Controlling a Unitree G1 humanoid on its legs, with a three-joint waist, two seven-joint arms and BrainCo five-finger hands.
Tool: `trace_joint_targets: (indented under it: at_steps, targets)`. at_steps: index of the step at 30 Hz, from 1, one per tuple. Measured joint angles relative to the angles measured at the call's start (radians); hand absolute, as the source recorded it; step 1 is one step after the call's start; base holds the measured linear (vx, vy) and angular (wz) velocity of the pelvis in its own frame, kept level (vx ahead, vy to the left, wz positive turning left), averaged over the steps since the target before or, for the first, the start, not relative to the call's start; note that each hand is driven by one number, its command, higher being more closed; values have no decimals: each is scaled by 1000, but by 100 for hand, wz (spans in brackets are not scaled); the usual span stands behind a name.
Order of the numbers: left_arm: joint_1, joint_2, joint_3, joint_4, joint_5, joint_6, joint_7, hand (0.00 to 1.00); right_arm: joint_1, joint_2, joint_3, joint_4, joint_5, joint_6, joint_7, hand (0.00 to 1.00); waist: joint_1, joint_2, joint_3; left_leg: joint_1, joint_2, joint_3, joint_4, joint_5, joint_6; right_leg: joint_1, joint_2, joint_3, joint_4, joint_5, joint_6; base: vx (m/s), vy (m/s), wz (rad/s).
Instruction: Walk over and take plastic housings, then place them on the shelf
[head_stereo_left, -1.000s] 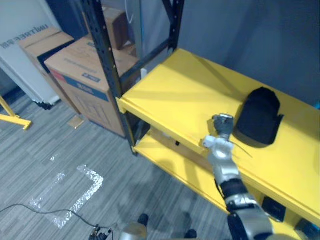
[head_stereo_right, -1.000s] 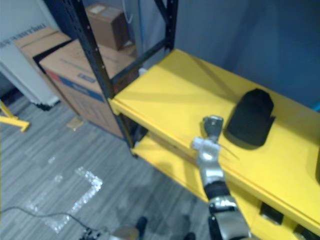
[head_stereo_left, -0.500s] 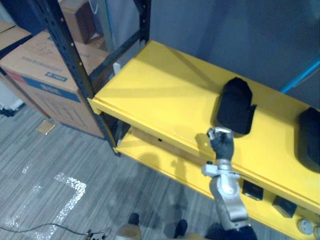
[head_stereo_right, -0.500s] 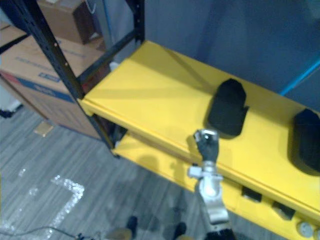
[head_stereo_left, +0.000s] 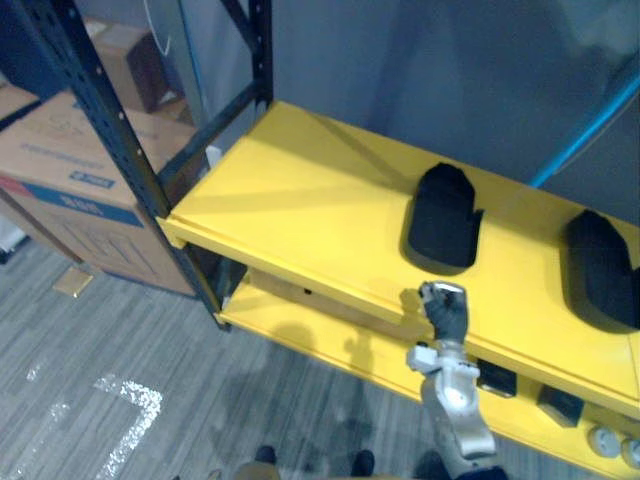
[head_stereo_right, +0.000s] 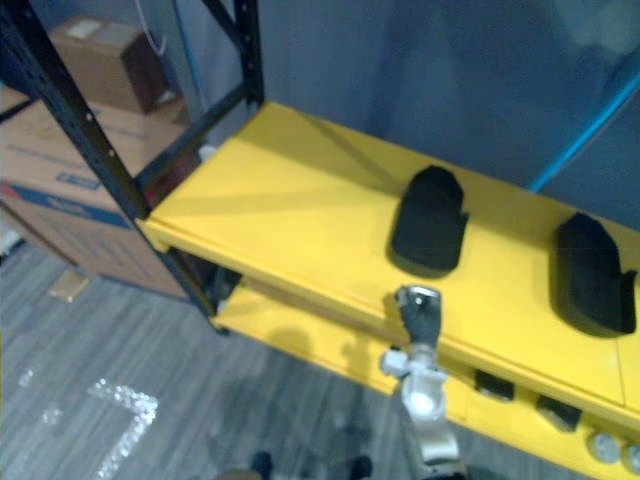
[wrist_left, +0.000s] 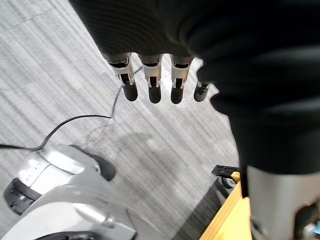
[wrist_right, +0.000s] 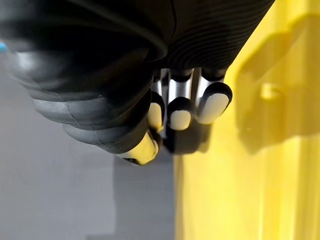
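Black plastic housing (head_stereo_left: 441, 217) lay centre-frame on yellow shelf (head_stereo_left: 300, 190), second housing (head_stereo_left: 600, 270) at right edge. Right hand (head_stereo_left: 446, 310), lower centre before shelf lip, was curled, seemingly empty. Left hand (wrist_left: 150, 30) hung slack-fingered above floor (wrist_left: 70, 70). Placing looked largely done.

right robot hand (head_stereo_left: 445, 308) drawn back from black housing (head_stereo_left: 441, 217), second housing (head_stereo_left: 600, 268) now in view

cardboard box (head_stereo_left: 60, 185): cut by edge | lower shelf (head_stereo_left: 292, 316) items (head_stereo_left: 560, 405): too small
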Motion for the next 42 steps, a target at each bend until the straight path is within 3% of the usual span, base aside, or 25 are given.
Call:
trace_joint_targets:
  at_steps: [3,14,29,39,42]
  targets:
    - [0,-9,0,1,0,1,0,0,-25,-6,-5,3,-5,2,-19,100,1,13,-7,-2,-2,-14,5,-1,2,5,-3,-6,0,0,0,-33,5,9]
    - [-2,-16,0,-17,10,19,-10,0,-139,-4,-71,132,-19,53,-85,100,25,13,-7,-3,-10,-43,1,2,6,17,-4,-31,1,-3,-2,7,-1,7]
    - [-2,-17,0,-31,11,47,-11,0,-278,-2,-111,278,-22,111,-143,100,31,18,-4,-3,-11,-67,9,3,6,30,-6,-56,1,-3,-3,3,-2,4]
    - [-6,-19,0,-37,19,67,-15,0,-303,-3,-113,290,-58,110,-142,100,28,32,6,1,-10,-66,-8,14,6,31,-5,-59,0,-6,-6,0,0,0]
    - [-8,-20,3,-37,20,66,-23,0,-241,-1,-105,155,-58,106,-112,100,27,30,7,-2,-10,-54,-8,13,5,19,-5,-52,-1,-5,-6,11,2,-6]
